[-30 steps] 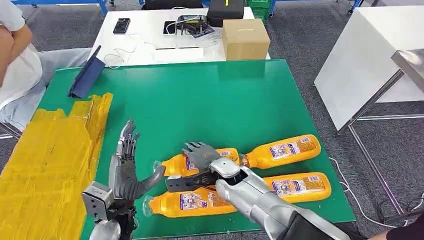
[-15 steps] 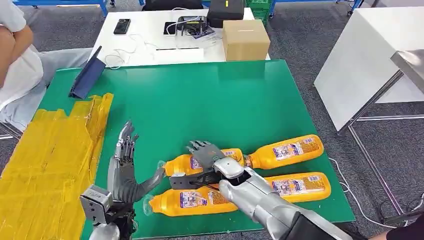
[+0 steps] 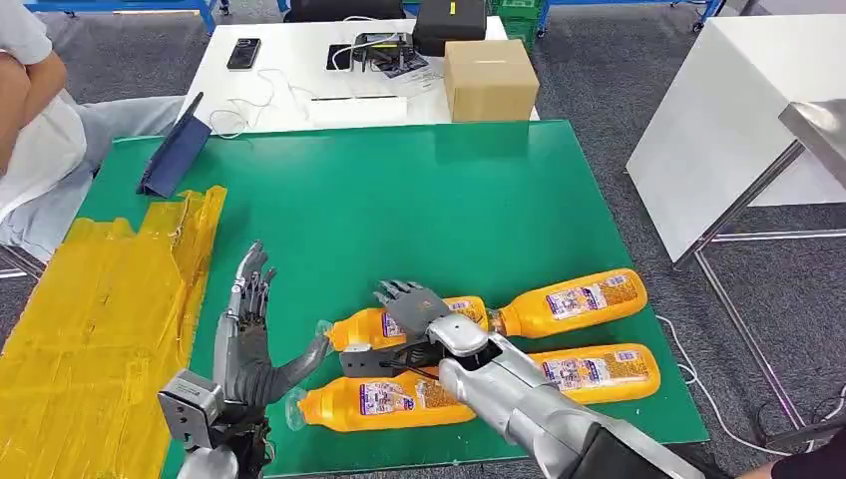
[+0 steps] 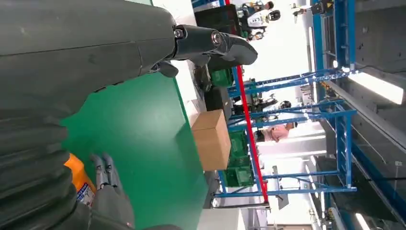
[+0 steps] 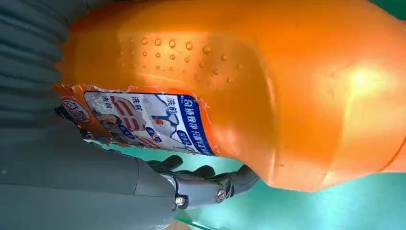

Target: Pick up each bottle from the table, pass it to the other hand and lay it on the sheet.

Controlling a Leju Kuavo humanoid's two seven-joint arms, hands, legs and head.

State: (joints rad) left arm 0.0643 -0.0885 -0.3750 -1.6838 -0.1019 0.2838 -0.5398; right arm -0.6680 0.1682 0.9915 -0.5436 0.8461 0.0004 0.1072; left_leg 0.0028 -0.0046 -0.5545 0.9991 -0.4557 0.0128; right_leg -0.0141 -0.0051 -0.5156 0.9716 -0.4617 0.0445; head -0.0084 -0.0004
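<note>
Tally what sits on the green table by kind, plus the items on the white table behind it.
Orange bottles: 4
Yellow sheet: 1
Blue folder-like item: 1
Cardboard box: 1
Phone: 1
Black case: 1
Total: 9

right hand (image 3: 414, 307) edged slightly rightward over the near-left bottle (image 3: 404, 321), left hand (image 3: 251, 339) still at the same height
</note>
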